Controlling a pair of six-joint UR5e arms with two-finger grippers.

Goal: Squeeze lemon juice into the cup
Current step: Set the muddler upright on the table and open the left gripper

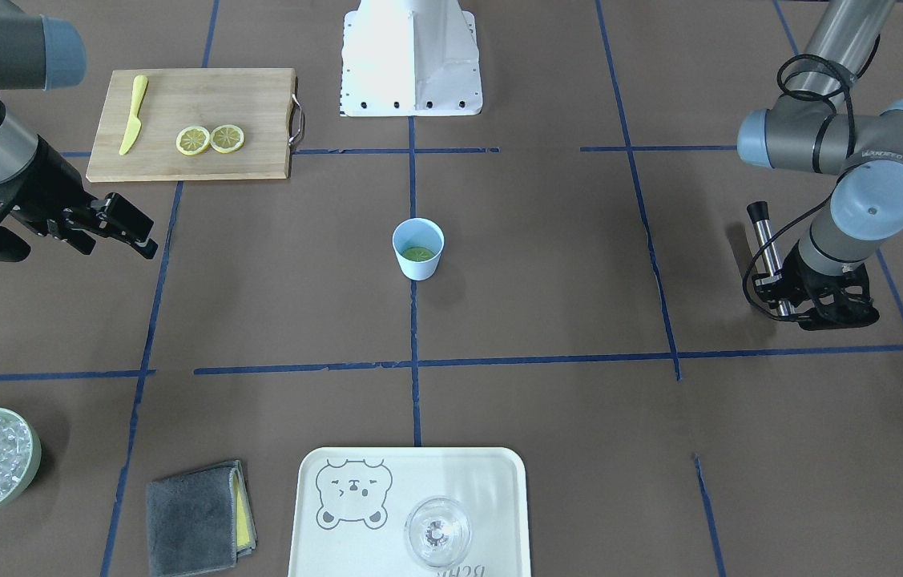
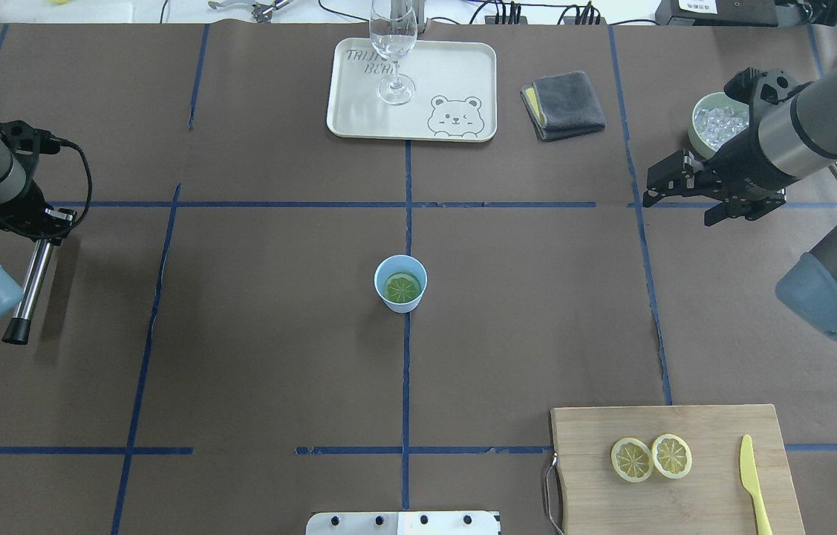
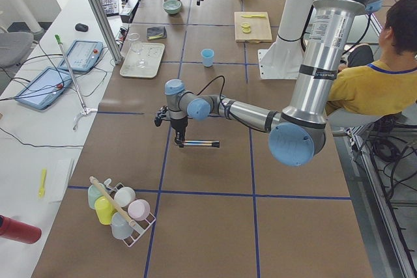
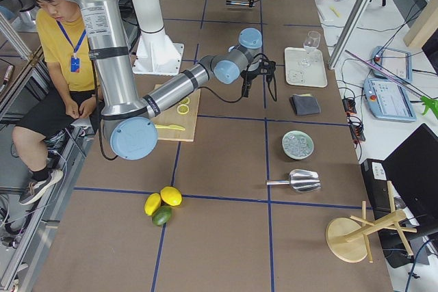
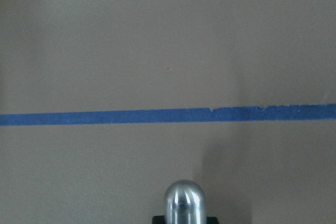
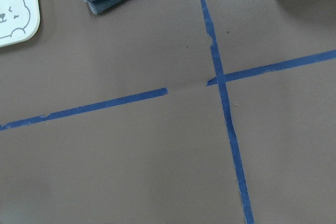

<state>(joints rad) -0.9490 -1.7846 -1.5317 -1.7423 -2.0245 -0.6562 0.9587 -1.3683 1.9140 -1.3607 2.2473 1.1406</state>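
The light-blue cup [image 1: 418, 260] [image 2: 400, 295] stands at the table's middle on the blue centre line, and one lemon slice [image 1: 418, 254] [image 2: 402, 287] lies flat inside it. Two more lemon slices [image 1: 210, 139] [image 2: 651, 457] lie side by side on the wooden cutting board [image 1: 243, 96] [image 2: 685, 505]. My right gripper [image 1: 118, 243] [image 2: 678, 209] hovers open and empty between the board and the ice bowl, well away from the cup. My left gripper [image 1: 808, 308] [image 2: 47, 227] is shut on a metal rod with a black end [image 1: 766, 248] [image 2: 30, 286], far from the cup; the rod's rounded tip shows in the left wrist view [image 5: 184, 203].
A yellow plastic knife [image 1: 133, 114] [image 2: 754, 483] lies on the board. A cream tray [image 1: 491, 481] [image 2: 455, 67] holds a clear glass [image 1: 437, 533] [image 2: 393, 44]. A folded grey cloth [image 1: 195, 517] [image 2: 563, 104] and a pale-green bowl of ice [image 1: 26, 473] [image 2: 697, 122] sit beside it.
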